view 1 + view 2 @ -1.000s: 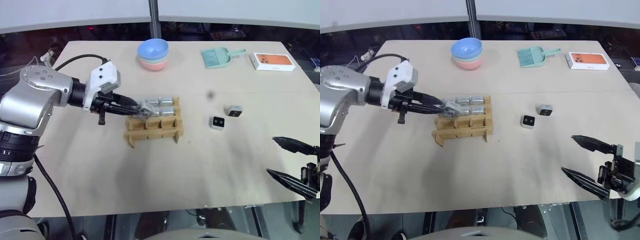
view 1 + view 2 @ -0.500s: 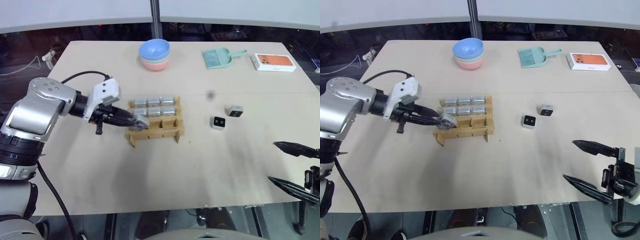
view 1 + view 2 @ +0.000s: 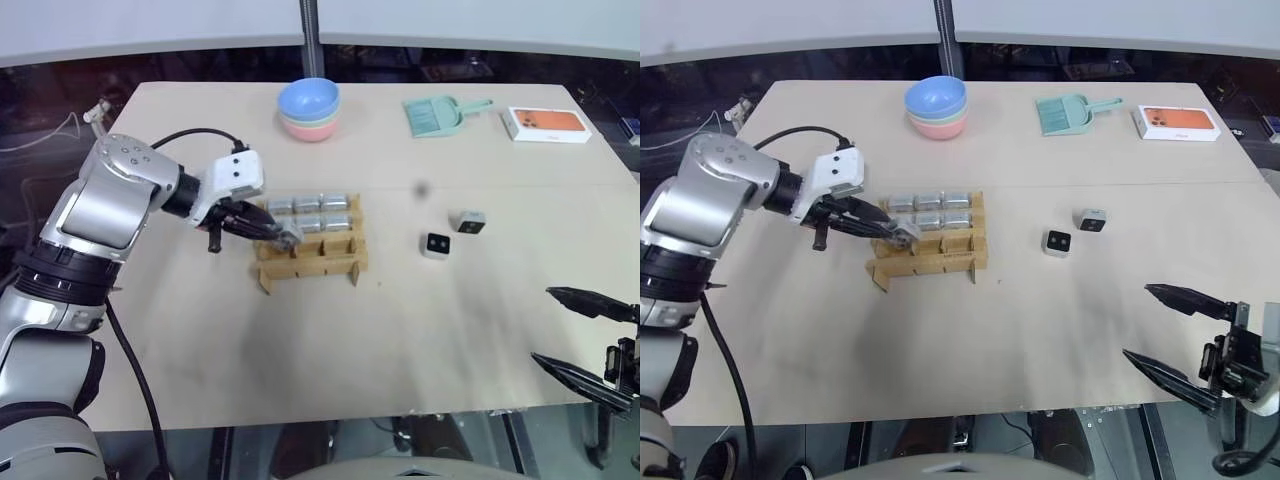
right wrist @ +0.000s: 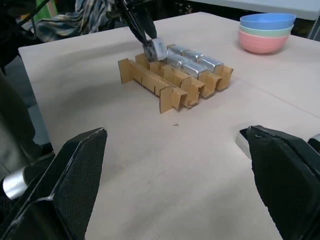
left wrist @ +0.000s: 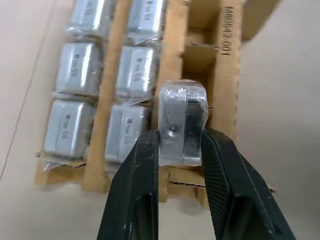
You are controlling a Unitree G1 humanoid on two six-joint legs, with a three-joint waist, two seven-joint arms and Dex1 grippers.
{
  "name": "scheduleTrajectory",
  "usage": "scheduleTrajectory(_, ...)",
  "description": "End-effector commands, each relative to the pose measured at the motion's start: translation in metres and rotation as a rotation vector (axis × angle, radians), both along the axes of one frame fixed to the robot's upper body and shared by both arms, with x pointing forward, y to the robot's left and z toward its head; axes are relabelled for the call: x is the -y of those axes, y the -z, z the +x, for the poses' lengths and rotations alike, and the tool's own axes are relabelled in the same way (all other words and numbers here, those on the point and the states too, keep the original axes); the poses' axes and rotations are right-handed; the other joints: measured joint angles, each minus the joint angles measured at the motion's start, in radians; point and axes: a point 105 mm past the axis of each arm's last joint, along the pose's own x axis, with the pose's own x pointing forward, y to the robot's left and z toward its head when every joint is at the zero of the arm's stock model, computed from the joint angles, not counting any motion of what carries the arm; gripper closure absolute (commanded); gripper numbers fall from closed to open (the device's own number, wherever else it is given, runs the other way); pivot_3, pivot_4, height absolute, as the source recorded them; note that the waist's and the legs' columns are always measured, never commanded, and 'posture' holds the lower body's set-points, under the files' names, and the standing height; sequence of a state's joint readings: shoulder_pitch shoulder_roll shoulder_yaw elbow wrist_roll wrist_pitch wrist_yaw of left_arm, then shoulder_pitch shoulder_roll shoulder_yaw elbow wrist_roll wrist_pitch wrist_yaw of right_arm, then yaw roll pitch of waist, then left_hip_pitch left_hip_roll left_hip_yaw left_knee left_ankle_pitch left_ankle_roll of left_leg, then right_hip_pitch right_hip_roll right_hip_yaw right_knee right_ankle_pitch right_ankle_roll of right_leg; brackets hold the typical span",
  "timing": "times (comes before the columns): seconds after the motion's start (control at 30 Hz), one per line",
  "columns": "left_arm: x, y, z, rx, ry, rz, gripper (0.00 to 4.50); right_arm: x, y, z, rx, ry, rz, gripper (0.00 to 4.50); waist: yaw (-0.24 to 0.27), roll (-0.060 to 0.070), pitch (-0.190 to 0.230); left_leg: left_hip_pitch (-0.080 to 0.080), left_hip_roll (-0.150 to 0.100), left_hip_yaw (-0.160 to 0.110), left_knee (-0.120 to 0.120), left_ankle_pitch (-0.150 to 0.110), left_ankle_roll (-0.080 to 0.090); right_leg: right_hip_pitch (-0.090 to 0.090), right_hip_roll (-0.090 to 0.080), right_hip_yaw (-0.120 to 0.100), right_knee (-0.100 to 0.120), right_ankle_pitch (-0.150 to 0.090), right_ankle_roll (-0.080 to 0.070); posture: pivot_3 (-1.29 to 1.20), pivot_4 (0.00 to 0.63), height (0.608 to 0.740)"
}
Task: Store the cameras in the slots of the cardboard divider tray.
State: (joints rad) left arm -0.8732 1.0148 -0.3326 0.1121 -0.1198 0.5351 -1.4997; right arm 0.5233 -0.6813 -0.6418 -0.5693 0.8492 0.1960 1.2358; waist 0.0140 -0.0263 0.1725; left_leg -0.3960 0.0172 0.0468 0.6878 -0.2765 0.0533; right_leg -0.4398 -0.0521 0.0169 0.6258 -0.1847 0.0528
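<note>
Left gripper [image 5: 179, 150] clamping a wrapped camera [image 5: 181, 122] over the cardboard tray [image 3: 335, 262].
Right gripper [image 3: 590, 335]: jaws wide, empty.

The cardboard divider tray [image 3: 310, 252] is plain brown with a line of dark printed characters on one wall; the cameras [image 3: 310, 212] in its slots are silver-grey under glossy clear wrap, and the camera [image 5: 181, 125] held over the tray's near-left corner is silver-grey and dark between black fingers [image 5: 137, 185]. Right of the tray lie two white cameras [image 3: 450, 233] with dark lens faces; beyond the tray stand stacked bowls [image 3: 308, 108], blue over pale green over pink, a mint-green dustpan [image 3: 443, 113] and a white-and-orange box [image 3: 546, 123]; the table [image 3: 300, 340] is pale beige.
</note>
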Motion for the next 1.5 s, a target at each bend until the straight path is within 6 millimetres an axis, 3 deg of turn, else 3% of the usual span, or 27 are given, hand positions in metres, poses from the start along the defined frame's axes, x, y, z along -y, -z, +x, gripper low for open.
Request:
scheduleTrajectory(0.03,-0.003,-0.008,-0.002,-0.001,0.065,0.081,3.85,-0.001,-0.005,-0.002,0.039,-0.001,-0.017,0.06,0.0,0.0,0.0,0.0,0.0,0.0,0.0,0.0,0.0,0.0,0.0,0.0,0.0,0.0,0.0,0.0,0.15,0.74)
scheduleTrajectory(0.33,-0.024,-0.012,0.009,0.034,0.04,0.224,3.85,-0.003,-0.001,-0.004,0.041,0.019,-0.007,0.06,0.001,0.0,0.0,0.0,0.0,0.0,0.0,0.0,0.0,0.0,0.0,0.0,0.0,0.0,0.0,0.0,0.15,0.74)
scheduleTrajectory(0.67,-0.003,-0.003,0.005,0.012,0.083,0.221,3.85,-0.001,0.0,-0.002,0.06,0.034,-0.006,0.06,0.001,0.0,0.0,0.001,0.0,0.0,0.001,0.0,0.0,0.0,0.0,0.0,0.001,0.0,0.0,0.0,0.15,0.74)
scheduleTrajectory(1.13,-0.004,0.013,0.003,-0.008,0.095,0.302,3.85,-0.002,0.001,-0.001,0.078,0.048,-0.005,0.06,-0.002,0.0,0.0,0.001,0.0,0.0,0.001,0.0,0.0,0.0,0.0,0.0,0.001,0.0,0.0,0.0,0.15,0.74)
scheduleTrajectory(1.3,0.004,0.008,0.0,-0.008,0.106,0.238,1.5,-0.002,0.002,-0.002,0.073,0.048,-0.005,0.0,0.0,0.0,0.0,0.0,0.0,0.0,0.001,0.0,0.0,0.0,0.0,0.0,0.001,0.0,0.0,0.0,0.15,0.74)
scheduleTrajectory(1.4,0.008,-0.001,0.006,-0.006,0.01,0.136,0.15,-0.002,0.002,-0.003,0.074,0.046,-0.006,0.0,0.002,0.0,0.0,0.0,0.0,0.0,0.001,0.0,0.0,0.0,0.0,0.0,0.001,0.0,0.0,0.0,0.15,0.74)
scheduleTrajectory(1.5,0.006,-0.013,0.0,-0.005,0.008,0.092,0.05,-0.002,0.002,-0.003,0.071,0.053,-0.003,0.0,0.0,0.0,0.0,0.0,0.0,-0.001,0.001,0.0,0.0,0.0,0.0,0.0,0.001,0.0,0.0,0.0,0.15,0.74)
